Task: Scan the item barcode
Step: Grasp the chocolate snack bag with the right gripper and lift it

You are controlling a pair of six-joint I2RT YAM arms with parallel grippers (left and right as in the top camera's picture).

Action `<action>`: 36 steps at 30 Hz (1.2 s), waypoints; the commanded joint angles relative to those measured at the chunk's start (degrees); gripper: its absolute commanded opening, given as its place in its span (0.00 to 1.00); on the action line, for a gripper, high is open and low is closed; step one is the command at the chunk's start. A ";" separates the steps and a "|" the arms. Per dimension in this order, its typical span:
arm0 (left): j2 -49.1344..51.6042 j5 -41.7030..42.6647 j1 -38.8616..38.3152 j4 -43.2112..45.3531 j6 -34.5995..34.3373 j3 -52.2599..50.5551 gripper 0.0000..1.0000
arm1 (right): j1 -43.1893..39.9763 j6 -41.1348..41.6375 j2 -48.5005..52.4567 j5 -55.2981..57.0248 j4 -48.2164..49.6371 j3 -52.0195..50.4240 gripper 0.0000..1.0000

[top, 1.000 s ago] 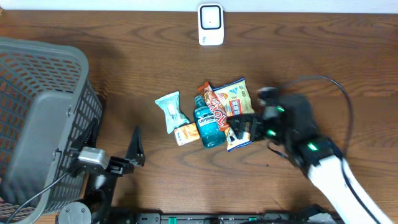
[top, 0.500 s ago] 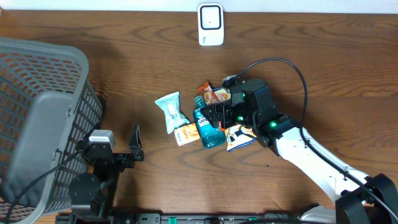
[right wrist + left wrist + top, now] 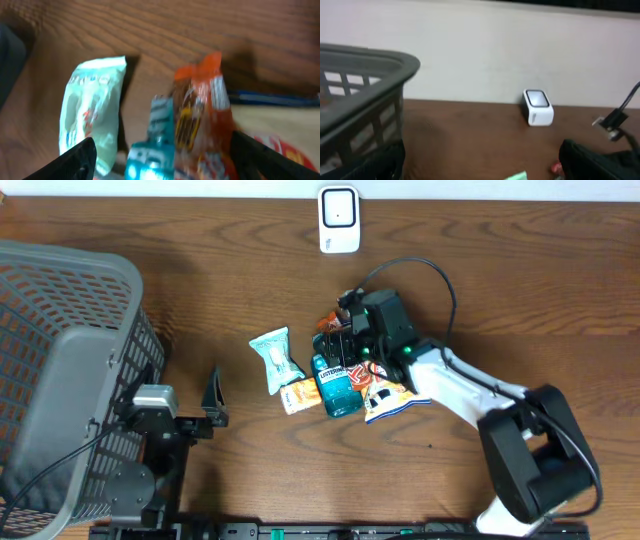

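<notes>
The right arm reaches left across the desk (image 3: 520,270), its pincer (image 3: 342,352) tipped down, fingers apart astride the orange packet (image 3: 200,115) and bottle (image 3: 335,385). The left pincer (image 3: 213,395) sits by the basket (image 3: 70,330), also apart.

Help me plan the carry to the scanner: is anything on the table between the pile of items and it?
Nothing visible does. Bare wooden table runs from the pile, with its orange packet and blue bottle, to the white scanner. The right pincer hangs over the pile; only its cable arcs to one side.
</notes>
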 commanded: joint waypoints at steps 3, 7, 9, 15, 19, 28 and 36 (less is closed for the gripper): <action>-0.11 -0.35 0.11 -1.36 -0.11 0.42 0.98 | -2.10 -6.29 1.38 1.36 -0.85 2.69 0.81; -0.11 -0.35 0.13 -1.62 -0.11 0.42 0.98 | -3.37 -6.54 1.38 0.85 -2.73 2.69 0.80; -0.11 -0.35 0.11 -1.62 -0.11 0.42 0.98 | -3.54 -7.50 1.44 -0.39 -5.16 2.62 0.77; -0.11 -0.35 0.11 -2.34 -0.11 0.42 0.98 | -3.39 -7.56 4.57 -0.79 -10.99 2.62 0.60; -0.11 -0.35 0.13 -3.23 -0.11 0.42 0.98 | -3.41 -7.17 7.74 -1.27 -14.51 2.60 0.60; -0.09 -0.37 0.13 -4.61 -0.09 0.42 0.98 | -3.43 -8.76 7.39 -0.15 -19.23 6.38 0.60; -0.09 -0.37 0.11 -5.51 -0.09 0.42 0.98 | 1.77 -13.66 5.25 17.27 -26.99 15.17 0.62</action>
